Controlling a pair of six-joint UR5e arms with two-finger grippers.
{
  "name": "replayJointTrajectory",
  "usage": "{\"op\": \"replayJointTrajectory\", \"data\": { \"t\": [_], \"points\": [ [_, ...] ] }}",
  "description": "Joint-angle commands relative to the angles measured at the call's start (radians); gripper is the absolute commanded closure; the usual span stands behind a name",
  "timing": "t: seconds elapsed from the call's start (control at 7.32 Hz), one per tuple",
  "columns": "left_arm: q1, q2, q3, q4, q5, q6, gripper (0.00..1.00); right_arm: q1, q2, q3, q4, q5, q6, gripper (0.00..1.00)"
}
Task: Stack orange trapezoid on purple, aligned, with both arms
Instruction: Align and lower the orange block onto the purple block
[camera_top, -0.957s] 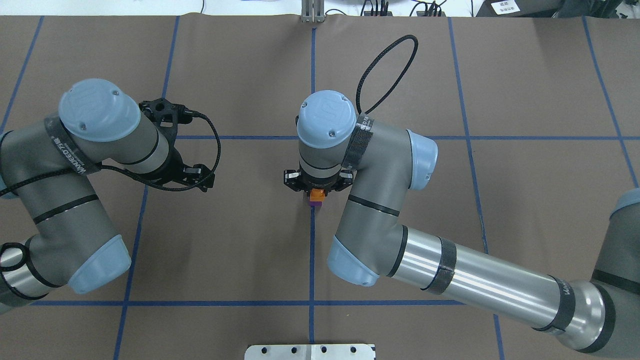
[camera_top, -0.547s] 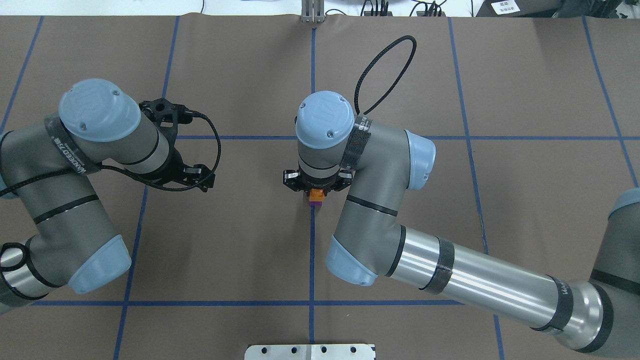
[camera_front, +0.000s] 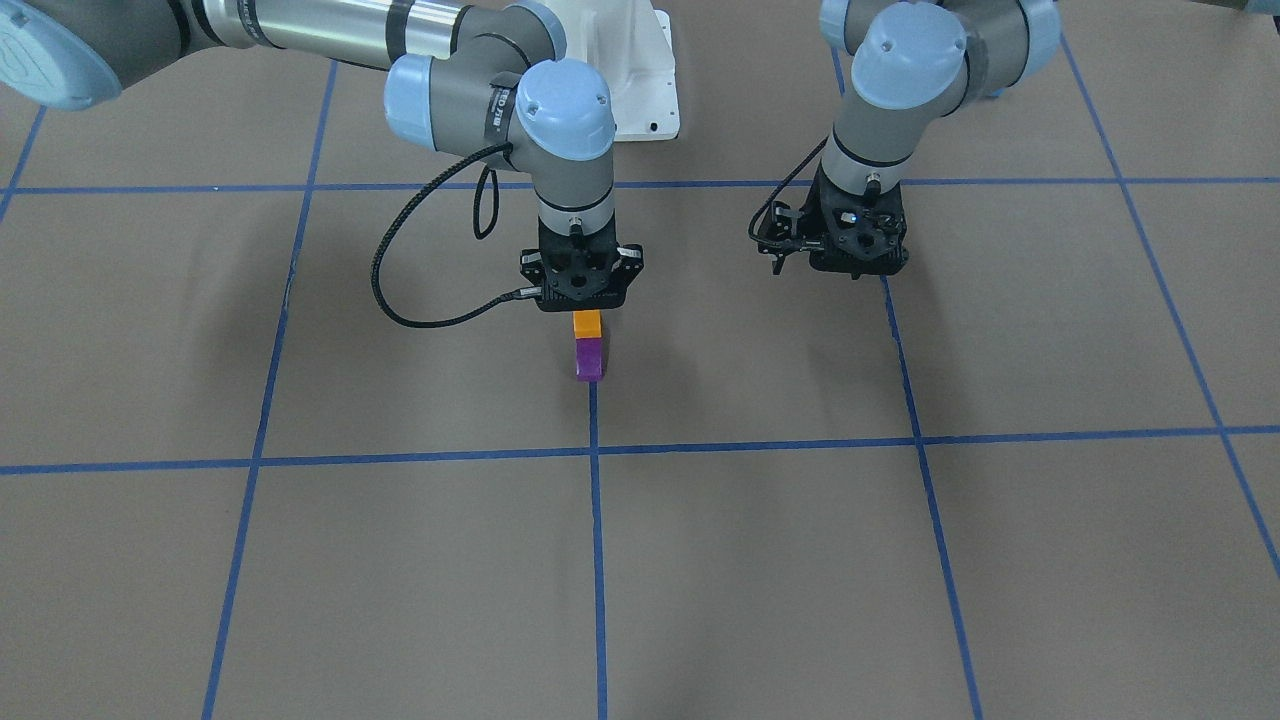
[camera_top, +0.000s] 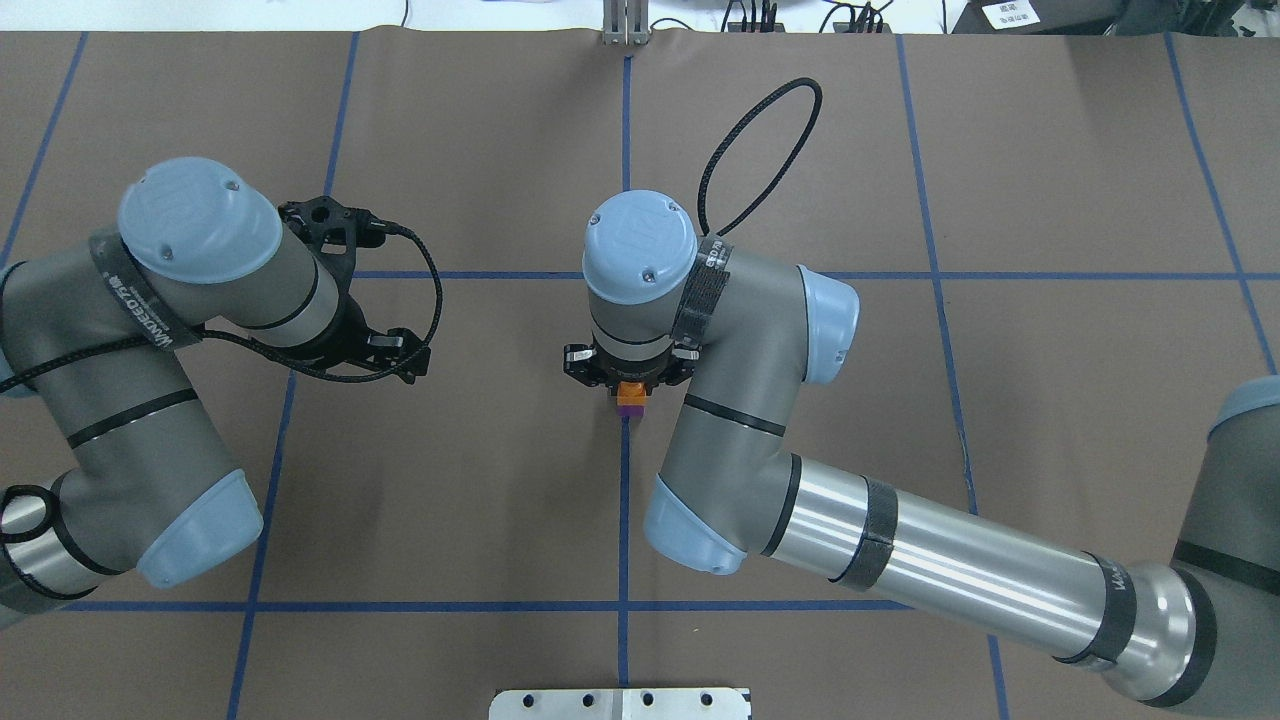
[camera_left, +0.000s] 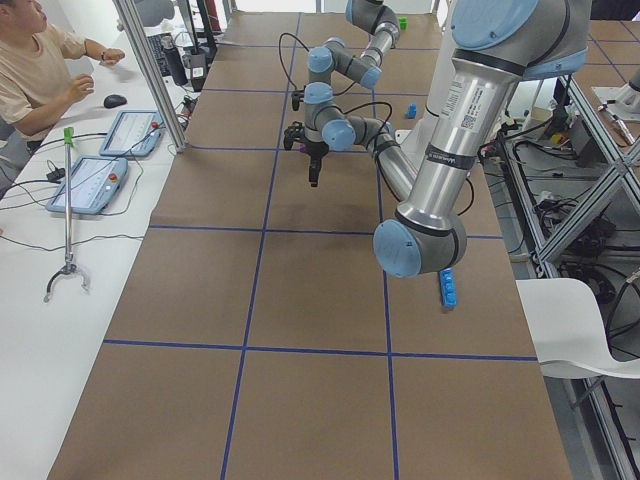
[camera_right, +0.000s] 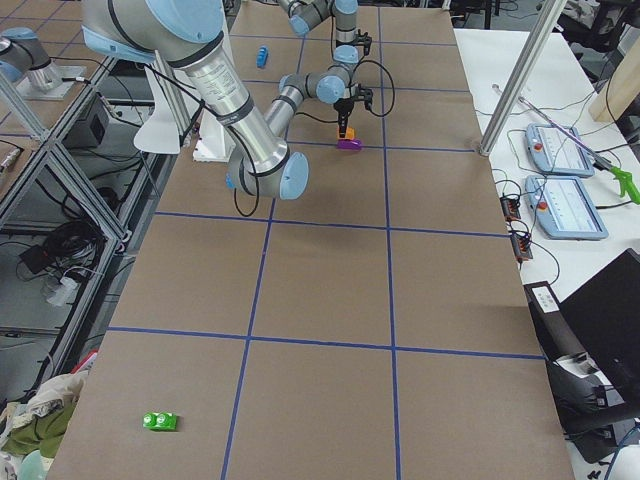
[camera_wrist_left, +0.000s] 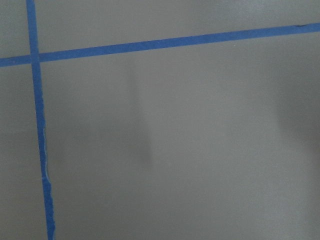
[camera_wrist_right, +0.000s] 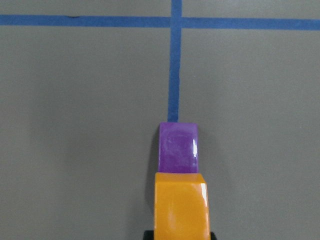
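Note:
The orange trapezoid (camera_front: 587, 323) hangs in my right gripper (camera_front: 587, 310), whose jaws are shut on it. It sits just above the purple brick (camera_front: 589, 358), which stands on the table's centre blue line. In the right wrist view the orange brick (camera_wrist_right: 180, 205) covers the near end of the purple one (camera_wrist_right: 177, 147), in line with it. In the overhead view the orange brick (camera_top: 630, 392) hides most of the purple brick (camera_top: 630, 408). I cannot tell whether they touch. My left gripper (camera_front: 852, 262) hovers apart to the side over bare table; its fingers are open.
The white base pedestal (camera_front: 640, 85) stands behind the arms. A long blue brick (camera_left: 447, 288) lies by the left arm's base, and a green brick (camera_right: 160, 421) lies at the table's far right end. A metal plate (camera_top: 620, 703) sits at the near edge.
My right arm has come down slightly with the orange brick. The left arm has not moved.

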Motion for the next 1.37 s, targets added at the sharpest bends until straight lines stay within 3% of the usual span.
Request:
{"op": "replayJointTrajectory", "data": {
  "t": [0.0,1.23],
  "points": [
    [0.000,0.000,-0.002,0.000,0.000,-0.001,0.00,-0.001,0.002,-0.006,0.000,-0.003,0.000,1.00],
    [0.000,-0.002,-0.003,0.000,0.000,-0.003,0.00,-0.021,0.005,-0.031,0.003,-0.038,0.000,1.00]
  ]
}}
